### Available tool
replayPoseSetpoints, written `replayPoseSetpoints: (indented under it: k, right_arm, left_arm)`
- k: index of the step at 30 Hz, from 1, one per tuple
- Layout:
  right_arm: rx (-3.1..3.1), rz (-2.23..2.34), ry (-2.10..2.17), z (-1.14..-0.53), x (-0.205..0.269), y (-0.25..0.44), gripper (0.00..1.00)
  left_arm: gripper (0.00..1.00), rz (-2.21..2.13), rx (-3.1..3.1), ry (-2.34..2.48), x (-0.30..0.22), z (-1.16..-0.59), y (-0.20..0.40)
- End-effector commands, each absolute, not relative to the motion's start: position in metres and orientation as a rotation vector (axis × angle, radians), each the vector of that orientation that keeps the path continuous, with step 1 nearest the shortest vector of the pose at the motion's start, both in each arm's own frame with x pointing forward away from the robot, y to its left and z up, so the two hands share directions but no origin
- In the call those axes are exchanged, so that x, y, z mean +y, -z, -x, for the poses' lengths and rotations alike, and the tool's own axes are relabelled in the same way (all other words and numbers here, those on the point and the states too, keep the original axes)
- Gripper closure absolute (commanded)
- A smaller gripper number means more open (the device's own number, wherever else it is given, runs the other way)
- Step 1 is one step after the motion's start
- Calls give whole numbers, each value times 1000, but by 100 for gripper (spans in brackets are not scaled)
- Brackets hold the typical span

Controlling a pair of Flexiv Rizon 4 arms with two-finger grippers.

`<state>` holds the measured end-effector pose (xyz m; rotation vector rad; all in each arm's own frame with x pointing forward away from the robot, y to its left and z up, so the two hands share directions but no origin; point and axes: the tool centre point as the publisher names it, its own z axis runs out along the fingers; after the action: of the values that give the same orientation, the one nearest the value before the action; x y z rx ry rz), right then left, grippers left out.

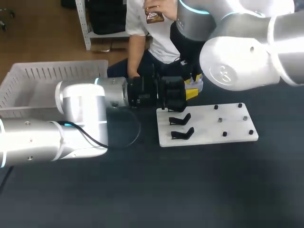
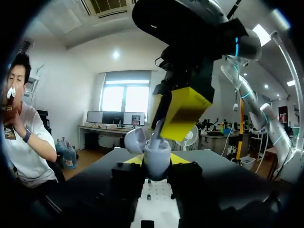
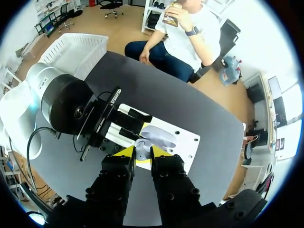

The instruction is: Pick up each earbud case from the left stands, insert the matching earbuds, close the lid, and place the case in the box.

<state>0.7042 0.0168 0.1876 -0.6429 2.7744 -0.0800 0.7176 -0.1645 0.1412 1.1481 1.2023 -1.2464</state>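
My left gripper (image 2: pixel 156 161) is shut on a pale lavender earbud case (image 2: pixel 156 154), held upright with its lid (image 2: pixel 135 139) hinged open. My right gripper (image 2: pixel 179 113) hangs just above it, shut on a small white earbud (image 2: pixel 157 129) whose stem points into the case. Seen from the right wrist, the earbud (image 3: pixel 140 143) sits between the yellow tips of the right gripper (image 3: pixel 141 154), over the case (image 3: pixel 159 135). From overhead, both grippers meet above the far left corner of the white board (image 1: pixel 209 128), the left gripper (image 1: pixel 189 94) under the right gripper (image 1: pixel 192 81).
Two black stands (image 1: pixel 181 118) with nothing on them sit on the board's left side, and several small pegs (image 1: pixel 220 119) dot its right side. A white slatted basket (image 1: pixel 45 80) stands at the far left of the dark table.
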Motion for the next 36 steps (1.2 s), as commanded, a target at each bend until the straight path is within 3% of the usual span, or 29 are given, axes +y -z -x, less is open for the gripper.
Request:
replayPoseSetpoints:
  k: [1,10,11,16,18,20,25,27,36]
  right_arm:
    - [2773,644,94,-705,17,-186,100]
    - [2771,659,98,-706,18,-186,100]
    - [2771,661,99,-706,18,-186,95]
    - [2771,663,103,-705,18,-186,98]
    - [2771,662,103,-705,17,-185,93]
    - [2772,663,102,-705,17,-185,79]
    - [2772,665,105,-704,17,-185,77]
    - [2772,664,107,-704,16,-185,71]
    - [2759,667,116,-703,16,-190,69]
  left_arm:
    - [100,-1142,1198,1240,-165,-716,-142]
    - [100,-1142,1198,1240,-165,-716,-142]
    - [100,-1142,1198,1240,-165,-716,-142]
    - [100,-1142,1198,1240,-165,-716,-142]
    - [100,-1142,1198,1240,-165,-716,-142]
    - [100,-1142,1198,1240,-165,-716,-142]
    - [100,-1142,1198,1240,-165,-716,-142]
    - [100,-1142,1198,1240,-165,-716,-142]
    - [100,-1142,1198,1240,-165,-716,-142]
